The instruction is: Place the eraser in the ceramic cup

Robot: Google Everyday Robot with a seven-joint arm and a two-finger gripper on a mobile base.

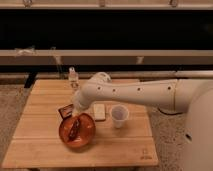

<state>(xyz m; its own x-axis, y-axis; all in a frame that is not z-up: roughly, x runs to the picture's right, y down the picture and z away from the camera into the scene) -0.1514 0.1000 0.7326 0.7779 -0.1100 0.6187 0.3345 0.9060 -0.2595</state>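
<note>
Camera view: the white arm reaches in from the right across the wooden tabletop (45,150), and its end effector (76,115) hangs at the far rim of the reddish-brown bowl (86,137). Whether it is released or clenched cannot be told, nor whether it touches the bowl or the brown thing lying in it. The eraser (99,111), a pale flat block, lies on the tabletop just to the right of the end effector, apart from it, between the bowl and the ceramic cup (119,116). The cup stands upright just beside the eraser. A small dark packet (64,111) is at the end effector. A small bottle (73,76) stands at the far edge.
</note>
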